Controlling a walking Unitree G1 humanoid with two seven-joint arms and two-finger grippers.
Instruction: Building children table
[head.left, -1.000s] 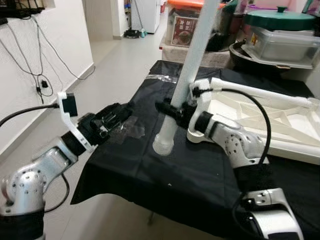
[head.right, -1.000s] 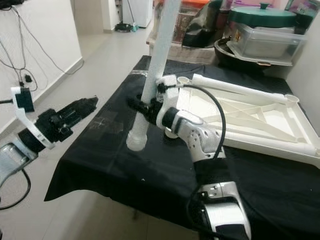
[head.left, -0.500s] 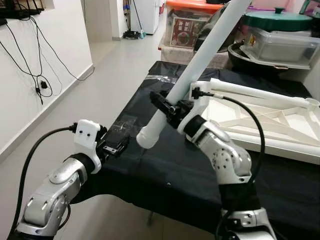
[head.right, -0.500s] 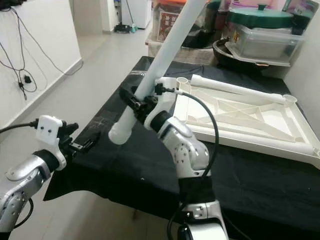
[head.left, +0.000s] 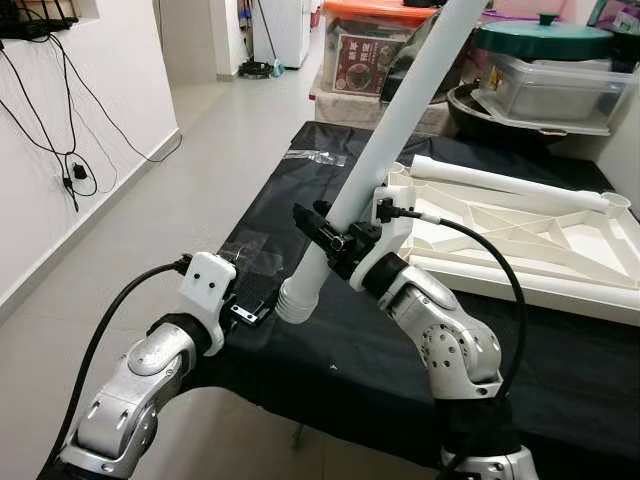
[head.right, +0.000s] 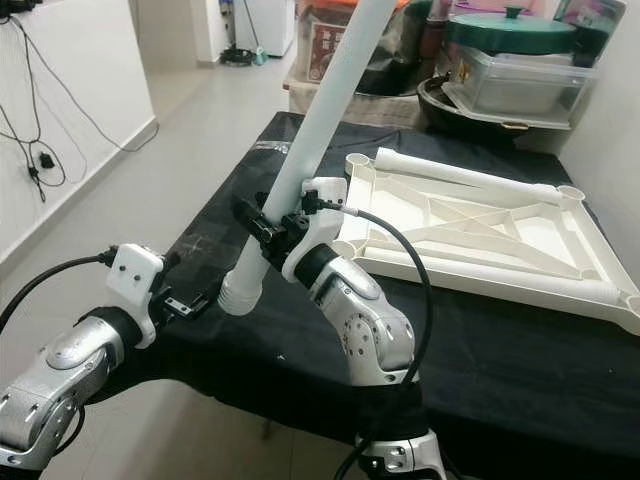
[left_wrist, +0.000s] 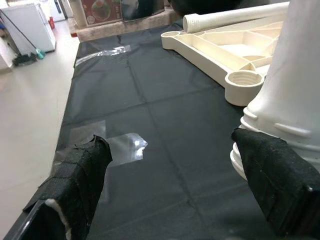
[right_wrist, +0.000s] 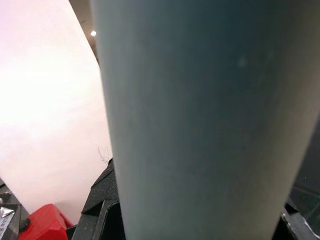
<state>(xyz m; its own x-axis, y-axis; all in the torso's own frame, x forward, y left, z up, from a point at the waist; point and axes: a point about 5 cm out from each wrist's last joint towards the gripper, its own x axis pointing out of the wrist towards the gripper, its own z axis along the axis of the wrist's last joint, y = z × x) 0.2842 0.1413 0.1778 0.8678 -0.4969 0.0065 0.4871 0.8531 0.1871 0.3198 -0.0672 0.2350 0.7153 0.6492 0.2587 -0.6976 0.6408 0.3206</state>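
Left eye view: a long white plastic tube leg (head.left: 400, 110) is held tilted above the black-cloth-covered counter (head.left: 330, 350) by the right end effector (head.left: 335, 243), closed around its lower part; the ribbed threaded end (head.left: 296, 298) hangs well above the cloth.
Left eye view, left side: the left end effector (head.left: 243, 312) is seen just beside that threaded end, at the counter's near edge.
Right eye view: the cream plastic tabletop frame (head.right: 470, 230) lies upside down on the counter, with another white leg (head.right: 460, 176) lying along its far edge; the held leg is beside it, not yet at a socket.
Left wrist view: the left end effector's two black fingers (left_wrist: 272, 180) are spread wide, empty, one touching or nearly touching the leg's ribbed end; a round threaded corner socket (left_wrist: 243, 82) of the frame is seen near it.
Right wrist view: the leg's pale shaft (right_wrist: 200, 125) is pressed close between dark finger pads.
Risk: the long overhanging leg may pivot in a low grip and strike the stacked tubs behind.
Risk: cross-threading is judged likely if the leg is brought to the socket tilted.
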